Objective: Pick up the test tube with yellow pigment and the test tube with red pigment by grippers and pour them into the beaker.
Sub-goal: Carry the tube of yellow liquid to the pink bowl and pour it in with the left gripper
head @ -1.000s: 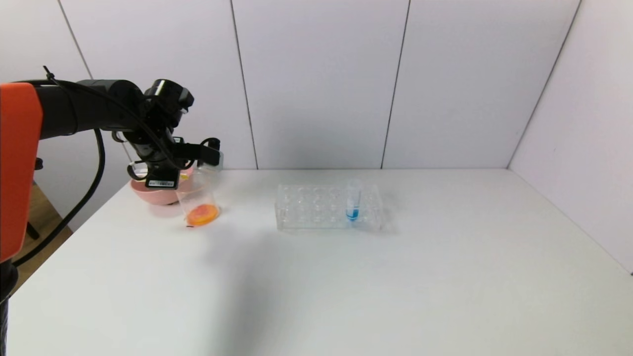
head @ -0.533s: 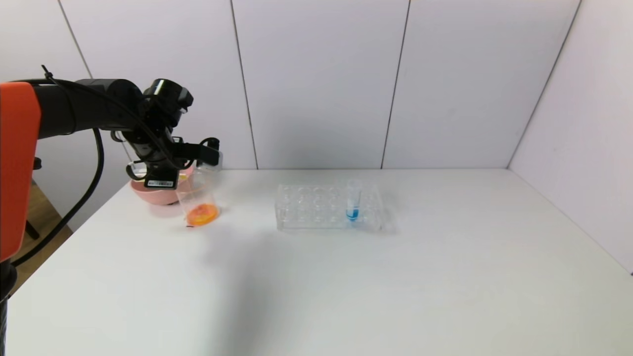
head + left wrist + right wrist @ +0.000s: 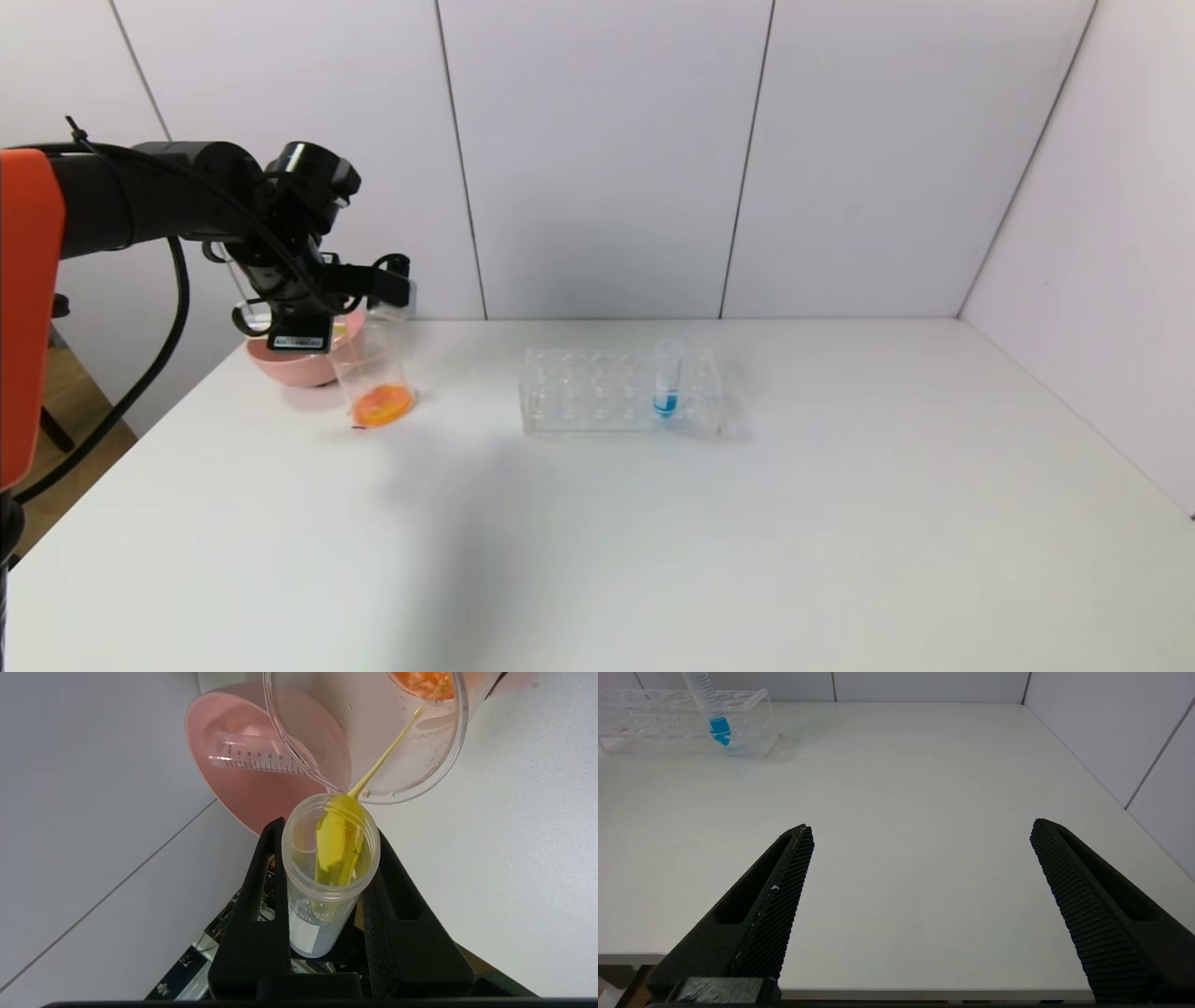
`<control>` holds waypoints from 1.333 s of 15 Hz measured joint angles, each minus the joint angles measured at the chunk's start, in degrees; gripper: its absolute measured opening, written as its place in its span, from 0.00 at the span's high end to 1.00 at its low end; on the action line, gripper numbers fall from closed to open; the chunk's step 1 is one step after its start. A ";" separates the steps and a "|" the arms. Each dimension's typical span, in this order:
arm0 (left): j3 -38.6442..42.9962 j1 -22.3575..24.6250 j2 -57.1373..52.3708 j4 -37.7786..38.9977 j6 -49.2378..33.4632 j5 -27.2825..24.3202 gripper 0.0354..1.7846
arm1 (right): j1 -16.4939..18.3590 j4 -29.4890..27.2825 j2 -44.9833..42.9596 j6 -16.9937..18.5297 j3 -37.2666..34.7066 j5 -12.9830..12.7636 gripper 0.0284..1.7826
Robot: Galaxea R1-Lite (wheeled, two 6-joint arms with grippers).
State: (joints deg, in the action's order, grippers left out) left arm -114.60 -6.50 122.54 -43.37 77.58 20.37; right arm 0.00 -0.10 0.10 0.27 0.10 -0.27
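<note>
Left gripper has risen slightly, fingers grasping yellow tube pouring into beaker; right gripper released

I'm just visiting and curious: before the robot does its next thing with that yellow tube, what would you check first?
1. Left gripper shut on the test tube with yellow pigment: ok.
2. Tube mouth tipped over the beaker rim: ok.
3. Yellow stream lands inside the beaker, on the orange liquid: ok.
4. Tube emptied: not ok, yellow liquid still inside.
5. Another tube lies in the pink bowl; whether it was the red one: cannot tell.
6. Right gripper open, parked above the table's near edge, away from the pour: ok.
</note>
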 joint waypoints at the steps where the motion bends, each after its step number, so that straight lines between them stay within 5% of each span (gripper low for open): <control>1: 0.00 0.00 -0.10 -0.01 -0.21 0.00 0.76 | 0.00 0.00 0.00 0.00 0.00 0.00 0.05; 20: 0.00 0.00 -1.15 -0.30 -1.54 1.34 0.76 | 0.00 0.00 0.00 0.00 0.00 0.00 0.05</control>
State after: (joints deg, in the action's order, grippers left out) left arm -114.60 -6.50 121.39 -43.68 76.04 21.71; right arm 0.00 -0.10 0.10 0.27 0.10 -0.27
